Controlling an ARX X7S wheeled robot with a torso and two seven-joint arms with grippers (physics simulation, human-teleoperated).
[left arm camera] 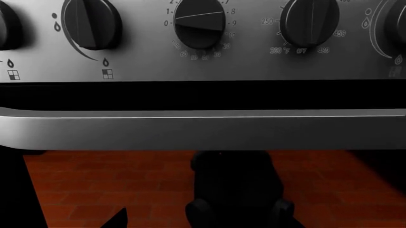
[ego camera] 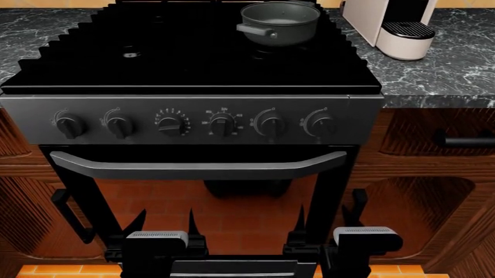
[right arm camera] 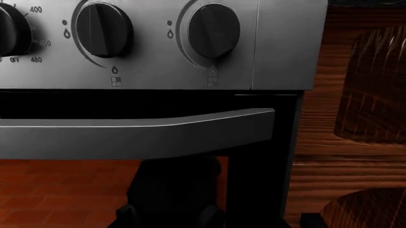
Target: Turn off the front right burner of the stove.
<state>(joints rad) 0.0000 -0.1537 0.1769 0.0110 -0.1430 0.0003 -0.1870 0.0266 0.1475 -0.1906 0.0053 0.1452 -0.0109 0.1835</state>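
The stove (ego camera: 193, 75) fills the head view: black cooktop, grey panel with six knobs, grey bar handle (ego camera: 197, 168). I cannot make out the front right burner on the black cooktop. My left gripper (ego camera: 164, 223) and right gripper (ego camera: 325, 217) hang low in front of the oven door, below the handle, both open and empty. The left wrist view shows a burner knob (left arm camera: 92, 23), a timer dial (left arm camera: 199, 23) and the oven dial (left arm camera: 309, 21). The right wrist view shows the two rightmost knobs (right arm camera: 103, 29) (right arm camera: 212, 29) above the handle (right arm camera: 127, 135).
A grey pot (ego camera: 280, 22) sits on the back right of the cooktop. A white coffee machine (ego camera: 395, 26) stands on the marble counter (ego camera: 456, 63) to the right. Wooden cabinets (ego camera: 433, 191) flank the stove, and one has a dark handle (ego camera: 468, 141).
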